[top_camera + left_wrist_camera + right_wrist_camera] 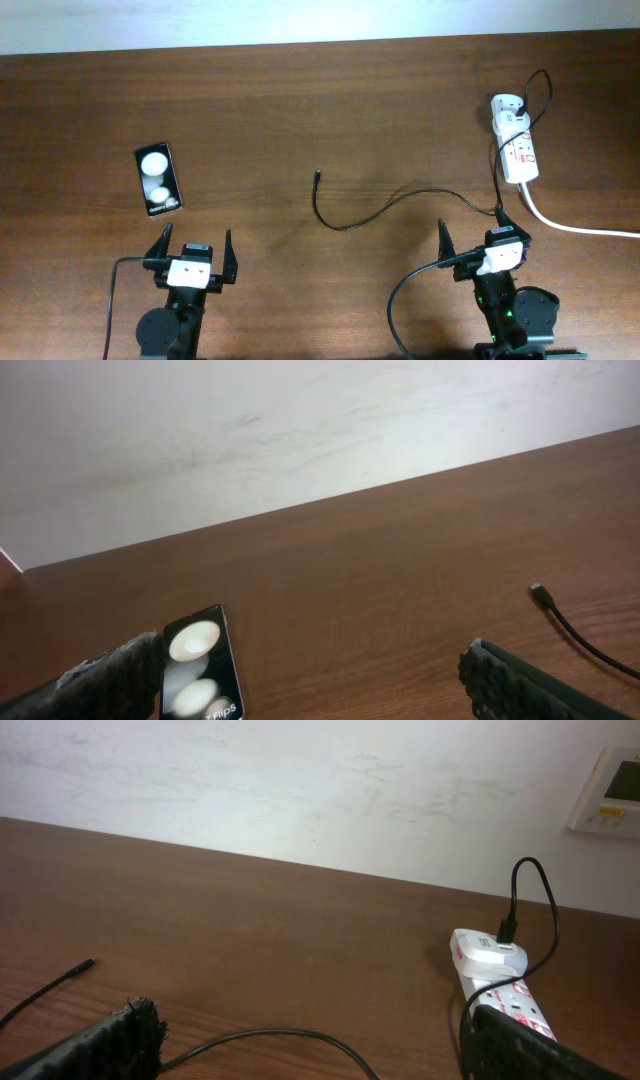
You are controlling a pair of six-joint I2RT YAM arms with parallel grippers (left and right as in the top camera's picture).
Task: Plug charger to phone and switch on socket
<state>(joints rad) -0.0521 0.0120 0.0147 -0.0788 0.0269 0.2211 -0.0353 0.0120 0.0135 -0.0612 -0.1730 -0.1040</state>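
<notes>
The phone [159, 179] lies flat at the table's left, a glossy black slab with white lettering; in the left wrist view the phone [200, 665] sits just inside my left finger. My left gripper [193, 246] stands open just near of it, nothing between its fingers. The charger [385, 207] snakes across the middle, its plug tip [317, 175] lying free; that tip [541, 595] also shows at the right of the left wrist view. The socket [516, 143] lies at the far right, with a white adapter. My right gripper [472, 231] is open, with the charger [280, 1035] lying on the table ahead of it.
A thick white cord [570, 225] runs from the socket off the right edge. A pale wall [300, 790] rises behind the table's far edge, with a small wall panel [610, 790] at the right.
</notes>
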